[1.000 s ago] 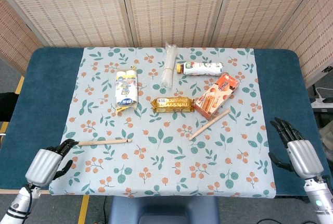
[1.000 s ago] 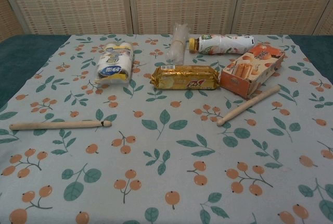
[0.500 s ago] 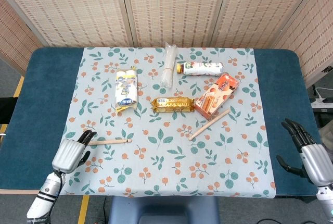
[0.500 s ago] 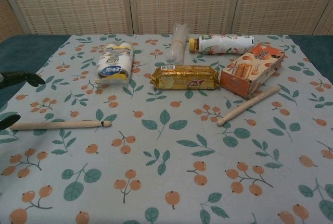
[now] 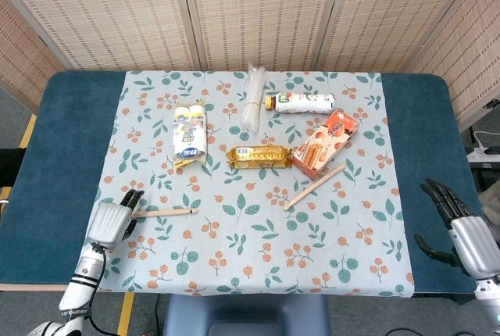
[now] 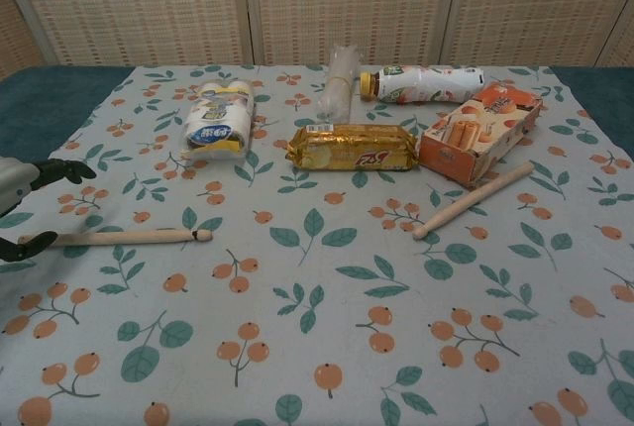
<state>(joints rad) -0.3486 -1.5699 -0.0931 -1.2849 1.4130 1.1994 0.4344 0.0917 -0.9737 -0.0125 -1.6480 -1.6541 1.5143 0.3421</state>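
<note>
A wooden stick (image 5: 164, 212) (image 6: 129, 237) lies flat on the floral cloth near the front left. My left hand (image 5: 113, 220) (image 6: 22, 193) is at the stick's left end. Its fingers (image 6: 61, 170) are spread above the stick and its thumb sits just in front of it, holding nothing. My right hand (image 5: 462, 227) hovers over the blue table edge at the front right with fingers apart and empty. It shows only in the head view. A second wooden stick (image 5: 314, 187) (image 6: 474, 199) lies slanted right of centre.
Across the back of the cloth (image 5: 258, 250) lie a yellow-white snack pack (image 5: 190, 134), a clear plastic roll (image 5: 253, 107), a lying bottle (image 5: 303, 102), a gold biscuit pack (image 5: 258, 156) and an orange box (image 5: 326, 143). Blue table (image 5: 62, 148) borders both sides.
My left hand has moved right and inward from the table's front-left corner to the stick's left end. My right hand has drifted slightly right.
</note>
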